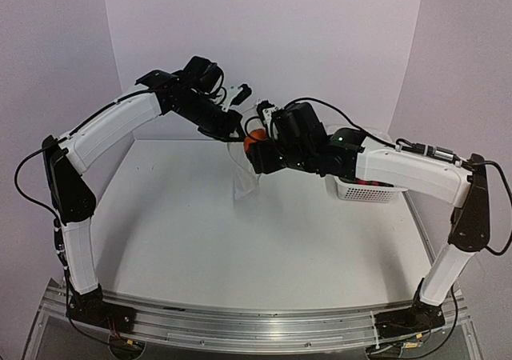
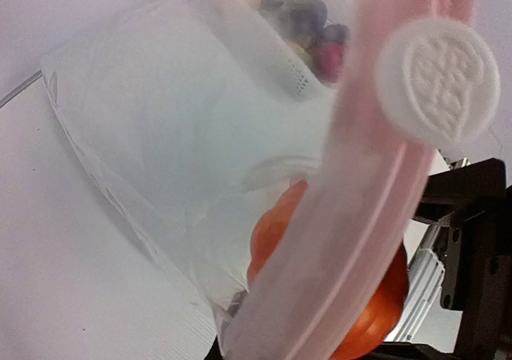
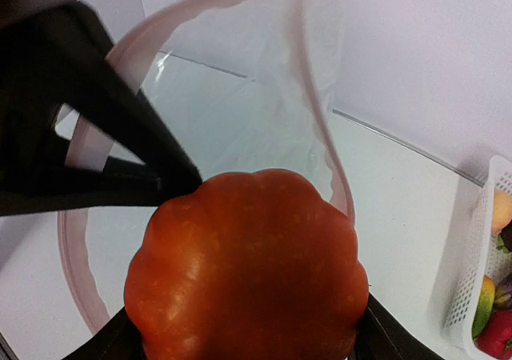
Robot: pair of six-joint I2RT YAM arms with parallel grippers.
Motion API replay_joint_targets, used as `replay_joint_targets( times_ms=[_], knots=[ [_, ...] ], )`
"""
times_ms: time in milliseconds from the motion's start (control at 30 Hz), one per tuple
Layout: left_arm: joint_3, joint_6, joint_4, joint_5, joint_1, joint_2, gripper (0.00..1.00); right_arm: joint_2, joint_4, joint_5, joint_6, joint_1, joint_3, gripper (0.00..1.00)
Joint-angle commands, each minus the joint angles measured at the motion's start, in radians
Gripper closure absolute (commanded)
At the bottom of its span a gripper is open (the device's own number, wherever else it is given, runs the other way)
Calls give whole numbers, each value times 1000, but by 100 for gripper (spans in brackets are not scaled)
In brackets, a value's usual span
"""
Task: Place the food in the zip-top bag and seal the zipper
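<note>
Zip-top bag [image 2: 160, 128], limp clear film, in left jaws; ribbed orange food [image 3: 248, 280] in right jaws.

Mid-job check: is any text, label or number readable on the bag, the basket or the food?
None readable in any view.
White disc at the zip-top bag rim: embossed pattern only, no legible letters.
Basket and orange toy: no markings visible.
</note>
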Motion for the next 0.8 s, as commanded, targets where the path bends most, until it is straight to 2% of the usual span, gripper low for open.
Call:
replay_joint_targets(
  times_ms=[0,133,300,467,600,767],
  knots=[
    [60,-54,57,154,-6,-44,100,47,-93,32,-199,43,100,67],
    [87,-62,58,218,-5,-35,100,100,-161,-7,-351,85,161,66],
    [88,-77,58,282,-6,-45,100,153,-223,55,-397,90,228,66],
    [24,-133,87,368,25,-53,100,190,-229,43,-387,91,323,50],
    [-53,-148,83,376,62,-62,100,153,-218,82,-337,91,354,48],
    [-95,-166,93,404,63,-60,100,153,-164,185,-339,90,379,37]
  ],
)
